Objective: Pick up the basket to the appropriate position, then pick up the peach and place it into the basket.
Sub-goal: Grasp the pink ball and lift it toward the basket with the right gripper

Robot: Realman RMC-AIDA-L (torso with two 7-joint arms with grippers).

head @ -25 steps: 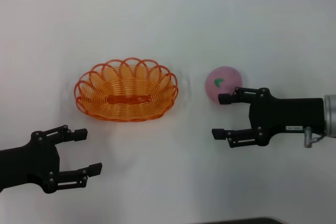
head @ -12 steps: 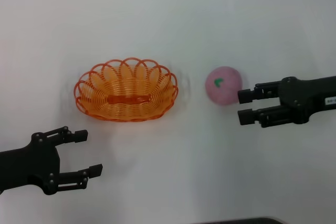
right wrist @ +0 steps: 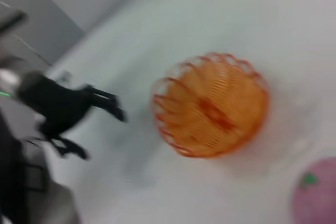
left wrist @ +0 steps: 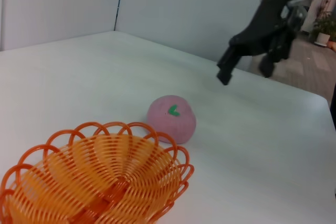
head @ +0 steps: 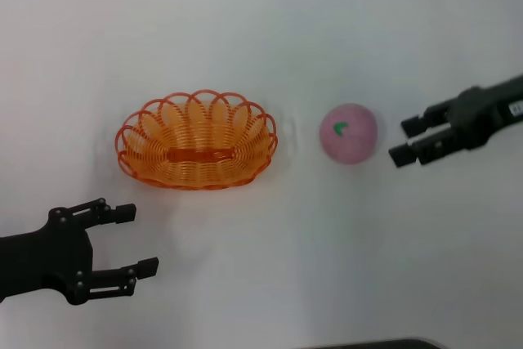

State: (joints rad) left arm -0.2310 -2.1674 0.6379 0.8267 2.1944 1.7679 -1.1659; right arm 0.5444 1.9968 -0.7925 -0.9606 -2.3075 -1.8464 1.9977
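Observation:
The orange wire basket [head: 245, 132] rests on the white table left of centre, with nothing in it. The pink peach [head: 349, 132] with its green leaf mark sits on the table just to the basket's right. My right gripper [head: 404, 141] hovers a short way right of the peach, open, fingers pointing toward it and not touching it. My left gripper [head: 137, 240] stays open near the front left, below the basket and apart from it. The left wrist view shows the basket [left wrist: 94, 182], the peach [left wrist: 171, 119] and the right gripper [left wrist: 247, 56] beyond them.
The white tabletop [head: 270, 30] runs bare behind and around both objects. In the blurred right wrist view the basket [right wrist: 212, 103], the peach [right wrist: 317, 192] and the left gripper [right wrist: 100, 114] appear. A dark edge runs along the table's front.
My right gripper has drawn back to the right and farther from me, from in front of the peach to its right side, and turned. The left arm, basket and peach have not moved.

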